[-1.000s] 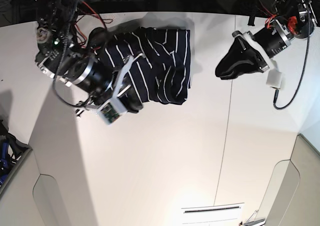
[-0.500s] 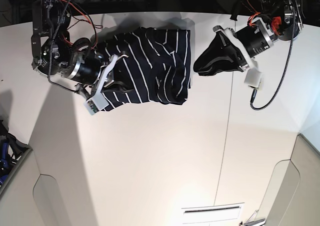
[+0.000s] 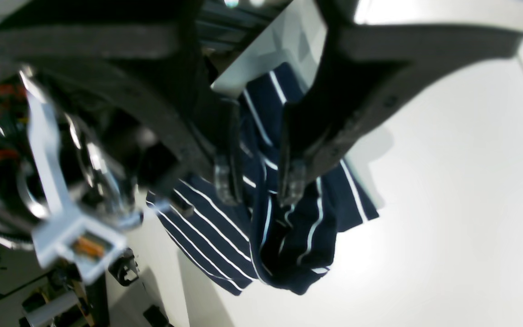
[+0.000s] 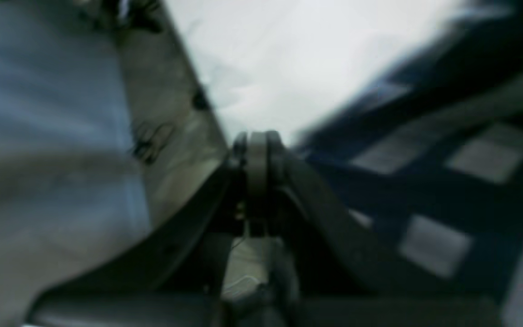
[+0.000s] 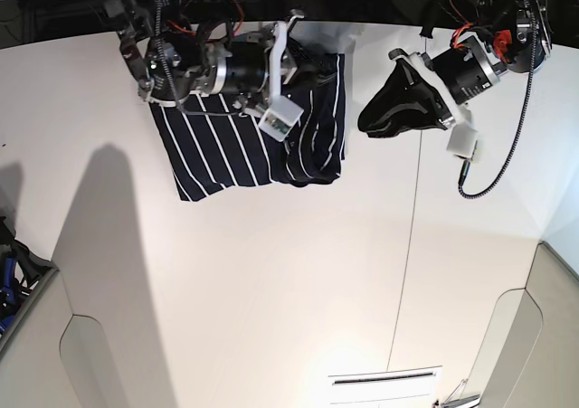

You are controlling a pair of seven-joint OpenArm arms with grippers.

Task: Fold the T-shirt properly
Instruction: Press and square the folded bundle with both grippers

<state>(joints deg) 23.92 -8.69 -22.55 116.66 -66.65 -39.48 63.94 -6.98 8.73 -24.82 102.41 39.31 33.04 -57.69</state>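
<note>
The T-shirt lies bunched at the far side of the white desk, left of centre, with its left part spread flat and its right part rumpled. The right end effector hangs over the shirt's far edge; its wrist view, blurred, shows the jaws pressed together, with striped cloth just beside them. The left end effector hovers to the right of the shirt, its fingertips slightly parted and holding nothing.

Navy T-shirt with thin white stripes, white table
</note>
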